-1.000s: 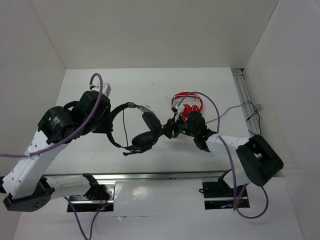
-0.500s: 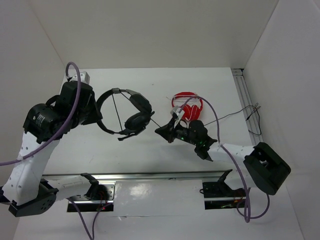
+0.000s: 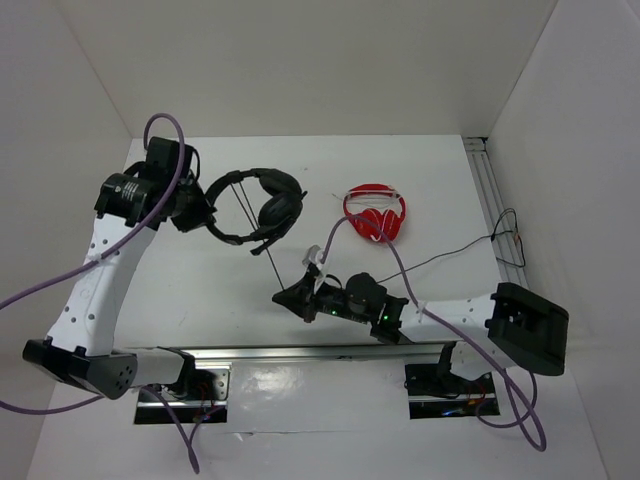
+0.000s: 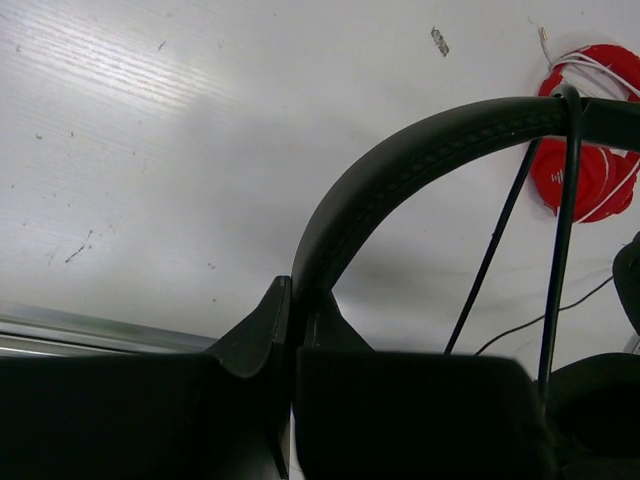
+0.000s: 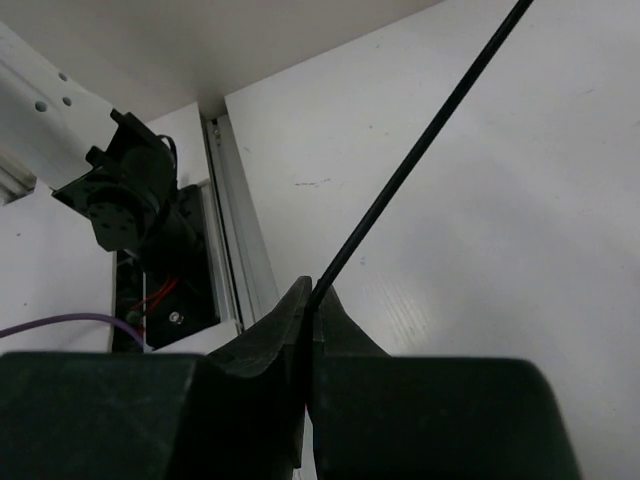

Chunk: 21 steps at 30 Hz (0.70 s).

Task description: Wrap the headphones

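- Black headphones (image 3: pixel 265 205) hung above the worktop (image 3: pixel 430 170), left of the red-and-white headphones (image 3: pixel 376 213) and farther from them than a second before.
- On the headband (image 4: pixel 400 165), the left pincer (image 4: pixel 292 312) stayed clamped.
- Pinching the cable (image 5: pixel 420 140), the right pincer (image 5: pixel 308 300) had drawn back, nearer than the red pair.
- That pulled the cable taut, seemingly readying another turn.
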Available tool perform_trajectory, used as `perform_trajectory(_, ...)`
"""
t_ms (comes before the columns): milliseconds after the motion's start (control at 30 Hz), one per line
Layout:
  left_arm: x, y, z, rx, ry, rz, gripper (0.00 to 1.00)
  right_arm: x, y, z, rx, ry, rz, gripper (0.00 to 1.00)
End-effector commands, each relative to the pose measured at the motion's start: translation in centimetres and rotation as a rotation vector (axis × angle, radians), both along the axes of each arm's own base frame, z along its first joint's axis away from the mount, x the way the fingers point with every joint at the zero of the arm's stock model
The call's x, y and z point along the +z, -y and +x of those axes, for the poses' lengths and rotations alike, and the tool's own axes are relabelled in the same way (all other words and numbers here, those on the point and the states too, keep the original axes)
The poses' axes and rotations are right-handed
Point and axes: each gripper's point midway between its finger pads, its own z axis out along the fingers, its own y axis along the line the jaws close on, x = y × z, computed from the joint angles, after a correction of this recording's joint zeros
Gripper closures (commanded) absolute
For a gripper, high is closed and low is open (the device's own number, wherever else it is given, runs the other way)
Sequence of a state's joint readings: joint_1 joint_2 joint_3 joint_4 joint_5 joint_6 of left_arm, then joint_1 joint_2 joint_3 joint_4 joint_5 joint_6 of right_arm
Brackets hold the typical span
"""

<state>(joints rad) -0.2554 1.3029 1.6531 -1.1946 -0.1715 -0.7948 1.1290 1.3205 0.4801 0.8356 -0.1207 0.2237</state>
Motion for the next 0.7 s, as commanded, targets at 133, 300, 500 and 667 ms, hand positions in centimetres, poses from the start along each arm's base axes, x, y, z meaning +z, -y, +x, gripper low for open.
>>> perform_trajectory(133,5.6,-3.5,6.7,0.283,0.327,-0.098,1.0,-0.3,-5.7,-7.0,0.248,-0.013,-0.011,0.95)
perform_trajectory(300,2.7,-6.0,7.2,0.337,0.267,-0.011,1.0,1.9,-7.0,-10.0,0.4,-0.035,0.093,0.95)
perform_trajectory(500,-0.6,-8.9,7.0,0.407,0.188,0.078,1.0,4.5,-6.5,-12.9,0.559,-0.062,0.199,0.78)
perform_trajectory(667,-3.1,-10.5,7.1,0.446,0.134,0.121,1.0,5.3,-6.0,-15.0,0.694,-0.093,0.248,0.73)
